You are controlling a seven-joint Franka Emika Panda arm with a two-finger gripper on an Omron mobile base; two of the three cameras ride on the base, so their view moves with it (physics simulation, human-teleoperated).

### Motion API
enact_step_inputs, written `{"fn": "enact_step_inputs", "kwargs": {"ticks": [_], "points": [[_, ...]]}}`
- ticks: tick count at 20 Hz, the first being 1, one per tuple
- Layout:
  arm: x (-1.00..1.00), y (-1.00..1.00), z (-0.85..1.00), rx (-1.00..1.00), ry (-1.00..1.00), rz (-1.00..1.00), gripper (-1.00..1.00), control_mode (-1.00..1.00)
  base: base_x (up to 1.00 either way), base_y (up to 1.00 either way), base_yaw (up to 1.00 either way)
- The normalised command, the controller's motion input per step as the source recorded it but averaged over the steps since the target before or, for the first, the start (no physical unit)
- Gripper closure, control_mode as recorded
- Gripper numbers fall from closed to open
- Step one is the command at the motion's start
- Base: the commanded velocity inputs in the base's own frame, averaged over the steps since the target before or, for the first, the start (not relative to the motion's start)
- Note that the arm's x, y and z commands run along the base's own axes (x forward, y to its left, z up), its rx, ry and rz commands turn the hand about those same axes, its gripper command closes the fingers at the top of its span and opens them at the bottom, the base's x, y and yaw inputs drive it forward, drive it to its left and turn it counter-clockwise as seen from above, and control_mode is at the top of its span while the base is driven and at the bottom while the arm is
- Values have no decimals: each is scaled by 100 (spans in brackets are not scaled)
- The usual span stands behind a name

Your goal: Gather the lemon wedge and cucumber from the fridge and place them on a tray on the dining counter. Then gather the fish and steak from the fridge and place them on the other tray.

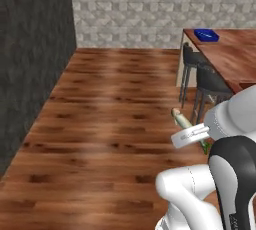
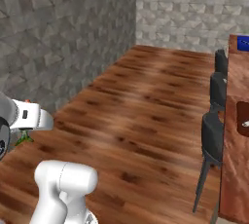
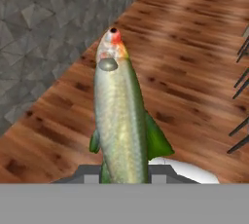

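The fish (image 3: 119,116), a slim silvery-green body with a red-tipped head and green fins, stands up from between my gripper (image 3: 124,175) jaws, which are shut on its tail end. In the left base view the fish (image 1: 181,119) sticks out past my gripper (image 1: 196,135), above the wood floor. Its green fin (image 2: 23,139) shows under the hand in the right base view. The other tray (image 1: 206,35), small and bright blue, sits at the far end of the dining counter (image 1: 230,59). A dark brown tray (image 2: 242,113) lies on the counter nearer to me, cut off by the right edge.
Dark stools (image 1: 212,82) stand along the counter's near side; one stool (image 2: 213,142) is close on the right. A grey stone wall (image 2: 58,38) runs along the left and the back. Open wood floor (image 1: 115,104) lies ahead.
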Motion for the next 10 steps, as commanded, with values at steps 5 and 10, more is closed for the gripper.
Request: {"fn": "enact_step_inputs", "kwargs": {"ticks": [5,10], "points": [[0,0,0,0,0,0,100,100,82,68,-46],[0,0,0,0,0,0,100,100,79,66,-48]]}}
